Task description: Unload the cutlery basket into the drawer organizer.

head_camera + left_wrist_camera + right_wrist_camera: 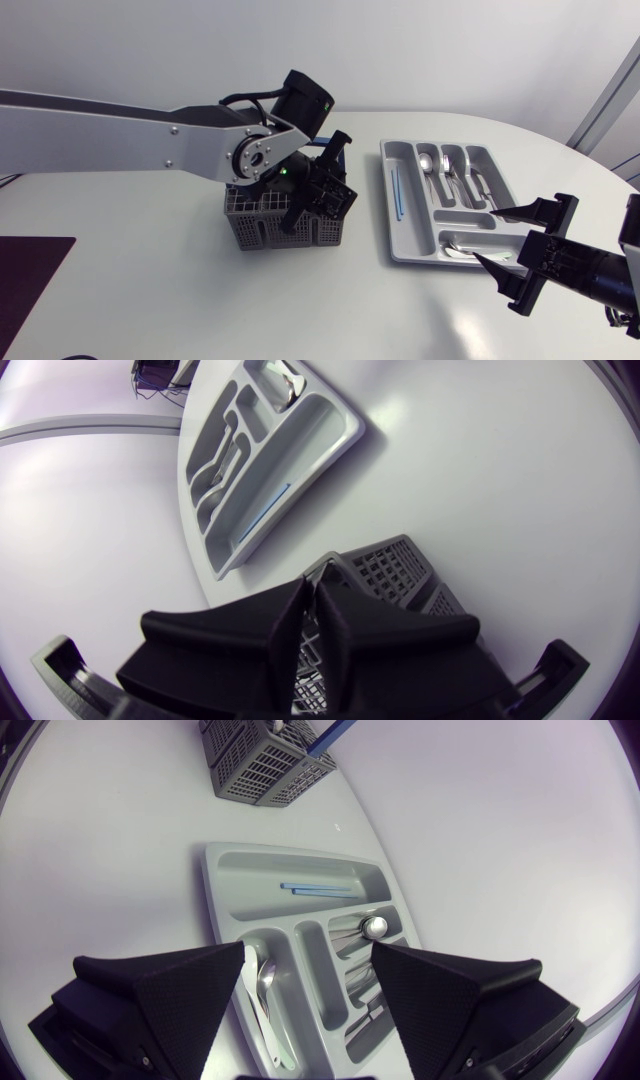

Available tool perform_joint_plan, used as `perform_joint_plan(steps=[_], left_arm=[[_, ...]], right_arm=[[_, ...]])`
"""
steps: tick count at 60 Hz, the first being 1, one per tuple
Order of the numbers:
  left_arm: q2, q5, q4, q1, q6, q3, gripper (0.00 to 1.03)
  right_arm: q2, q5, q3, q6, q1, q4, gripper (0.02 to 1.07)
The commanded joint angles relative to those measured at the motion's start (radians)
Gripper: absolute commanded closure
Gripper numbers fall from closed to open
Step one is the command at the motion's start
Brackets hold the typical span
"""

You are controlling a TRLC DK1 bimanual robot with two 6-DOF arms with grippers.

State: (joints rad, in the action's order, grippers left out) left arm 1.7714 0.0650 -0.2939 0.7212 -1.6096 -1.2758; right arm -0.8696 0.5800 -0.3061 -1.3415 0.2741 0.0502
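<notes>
From above, your left gripper [300, 210] hung over the basket [265, 232], beside the organizer [410, 235]. Its wrist camera showed its fingers [250, 635] pressed together above the basket [395, 565]. Your right gripper [308, 948] stood wide open over the organizer [300, 868].

A white surface [150, 290] fills the scene, smooth and faintly glossy; in the head view its far edge curves round towards the right side; the light is soft and even, leaving only pale, blurred shadows on the white; a broad dull sheen lies on it near the front right; a dark, maroon-tinted mat [28, 275] with straight edges lies flat at the near left corner.
</notes>
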Motion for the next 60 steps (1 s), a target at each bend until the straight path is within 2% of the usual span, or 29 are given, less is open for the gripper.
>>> perform_joint_plan(steps=[1,60], left_arm=[[0.030,-0.010,-0.008,0.006,-0.033,-0.025,1.00],[-0.095,-0.010,-0.004,0.009,-0.010,-0.008,1.00]], right_arm=[[0.003,0.012,0.030,0.016,0.008,0.011,0.15],[0.038,0.014,0.051,0.007,0.000,0.039,0.15]])
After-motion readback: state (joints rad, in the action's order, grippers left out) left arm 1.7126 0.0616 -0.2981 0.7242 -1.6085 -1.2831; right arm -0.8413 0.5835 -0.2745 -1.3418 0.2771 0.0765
